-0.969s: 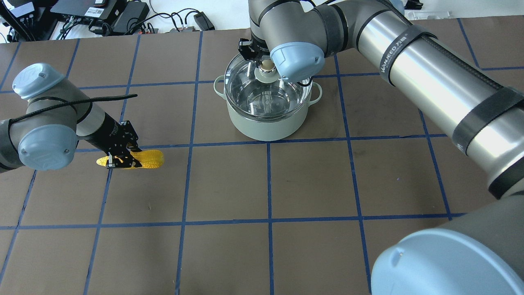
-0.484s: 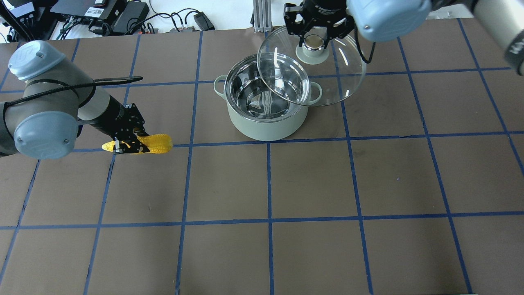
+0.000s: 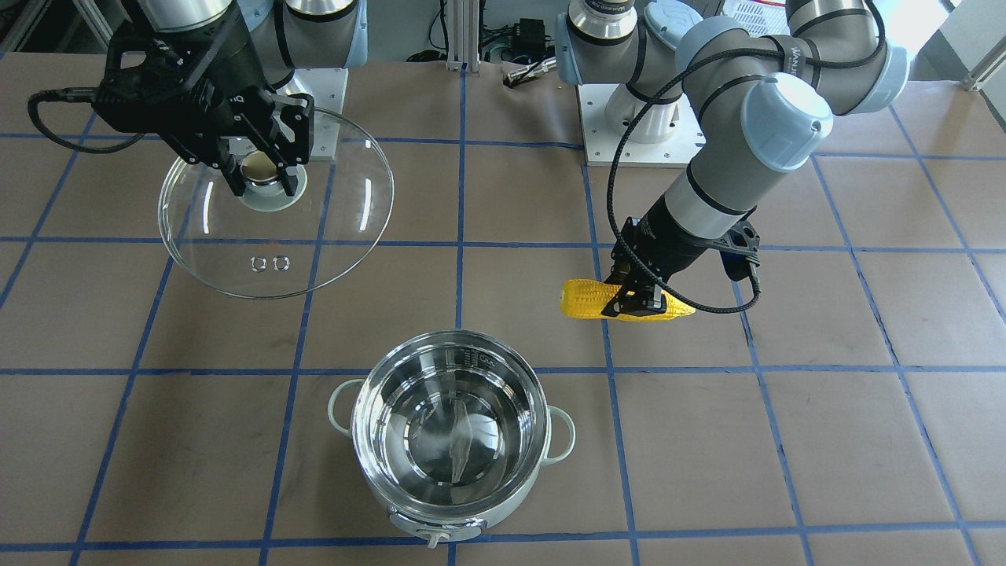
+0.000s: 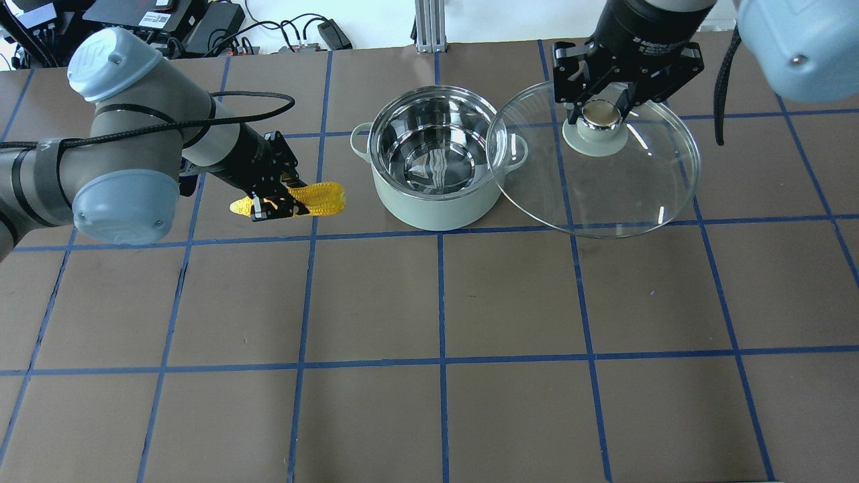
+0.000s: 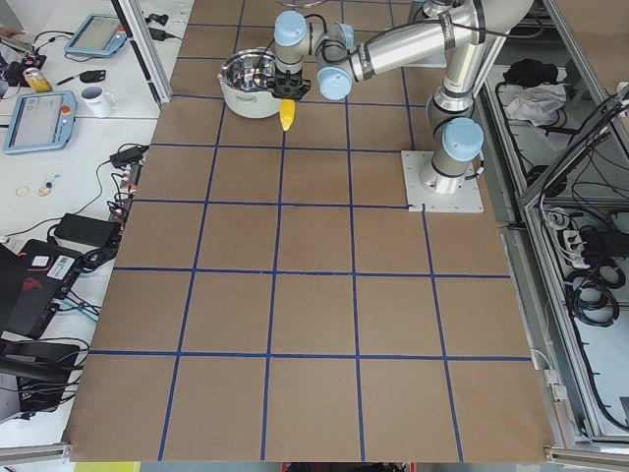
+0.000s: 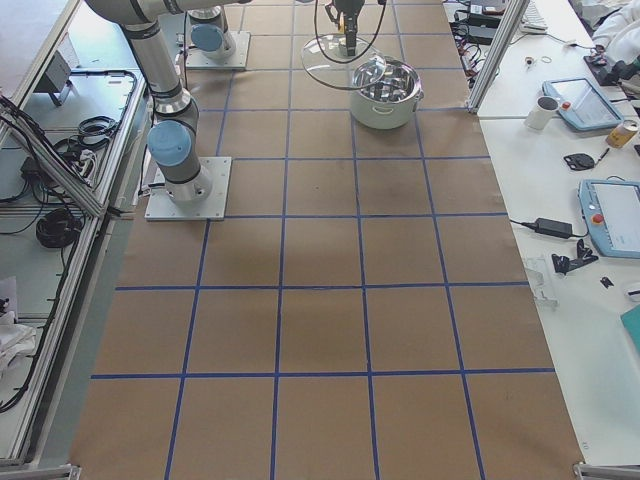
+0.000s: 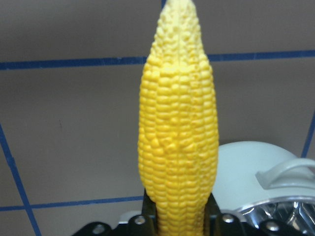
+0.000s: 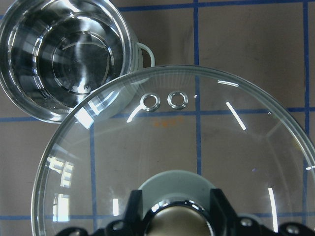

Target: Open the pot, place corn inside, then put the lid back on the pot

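Observation:
The mint-green pot [image 4: 436,201] stands open and empty at the table's far middle; it also shows in the front view [image 3: 448,428] and the right wrist view [image 8: 64,54]. My right gripper [image 4: 600,114] is shut on the knob of the glass lid [image 4: 604,194] and holds it in the air to the right of the pot, its edge over the pot's handle. The lid also shows in the front view [image 3: 330,236]. My left gripper [image 4: 272,200] is shut on the yellow corn [image 4: 325,199], held level in the air just left of the pot. The corn fills the left wrist view [image 7: 178,137].
Cables and power supplies [image 4: 201,27] lie beyond the table's far edge. An aluminium post [image 4: 425,23] stands behind the pot. The brown table has a blue tape grid [image 4: 441,295]. A bench with tablets and a mug stands beyond the table's far edge.
My right gripper has lifted the lid off the pot and carried it to the right. My left gripper has raised the corn and moved it right, up to the pot's left side.

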`<control>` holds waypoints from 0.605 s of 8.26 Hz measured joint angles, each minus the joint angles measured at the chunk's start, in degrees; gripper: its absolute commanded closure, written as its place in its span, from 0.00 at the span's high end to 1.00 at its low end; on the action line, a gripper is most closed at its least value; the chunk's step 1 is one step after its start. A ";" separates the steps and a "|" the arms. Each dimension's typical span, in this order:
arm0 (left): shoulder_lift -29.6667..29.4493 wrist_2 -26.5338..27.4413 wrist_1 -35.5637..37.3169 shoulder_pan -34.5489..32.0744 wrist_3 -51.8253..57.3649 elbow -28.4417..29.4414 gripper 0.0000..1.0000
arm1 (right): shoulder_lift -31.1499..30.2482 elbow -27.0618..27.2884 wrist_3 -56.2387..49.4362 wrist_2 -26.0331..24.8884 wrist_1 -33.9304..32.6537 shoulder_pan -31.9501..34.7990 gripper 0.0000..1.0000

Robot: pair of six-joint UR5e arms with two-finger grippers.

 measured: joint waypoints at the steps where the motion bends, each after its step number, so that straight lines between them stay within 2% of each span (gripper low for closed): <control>1: -0.78 -1.49 0.67 -1.67 -1.65 2.19 0.00 | -0.94 1.30 -0.73 0.00 0.39 -0.47 0.36; 5: -8.50 -5.73 3.36 -8.25 -5.96 18.04 0.00 | -1.66 2.03 -3.48 -2.23 0.47 -2.09 0.36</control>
